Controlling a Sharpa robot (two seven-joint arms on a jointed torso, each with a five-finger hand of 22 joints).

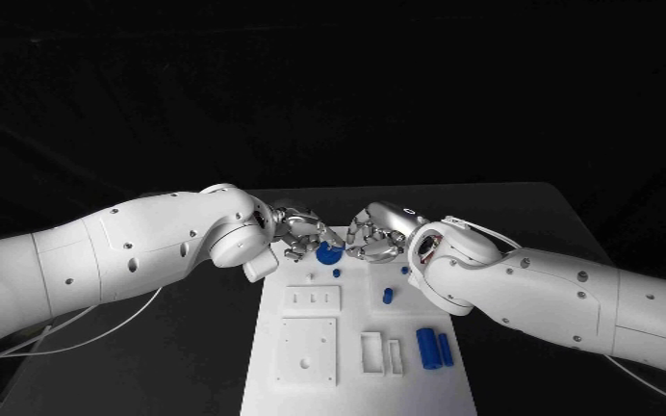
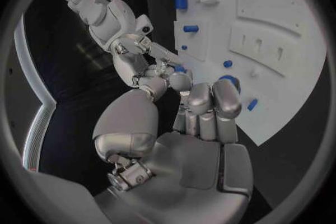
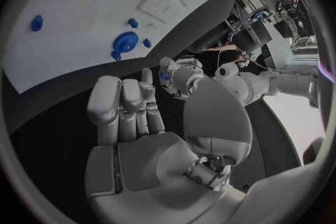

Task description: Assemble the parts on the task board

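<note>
While both arms reach inward over the far end of the white task board (image 1: 313, 377), the left robot hand (image 1: 294, 233) and the right robot hand (image 1: 372, 231) meet fingertip to fingertip around a small blue piece, above a round blue part (image 1: 329, 253) that lies at the board's 12 o'clock edge. Whether either robot hand actually pinches the small piece seen between the fingertips in the wrist views, cannot be told; the fingers of both are curled narrow and close together, not spread wide.

Elsewhere on the board, 2 blue cylinders (image 1: 434, 348) lie side by side toward 4 o'clock, and a small blue peg (image 1: 389, 295) lies near the centre, just right of a slotted white block (image 1: 314, 298). A larger white plate (image 1: 307, 351) with holes lies toward 7 o'clock.

By their look the blue parts are light, rigid and smooth, likely to roll or slip under metal fingertips. The round part would best be taken across its rim from opposite sides, the cylinders around their middle.
</note>
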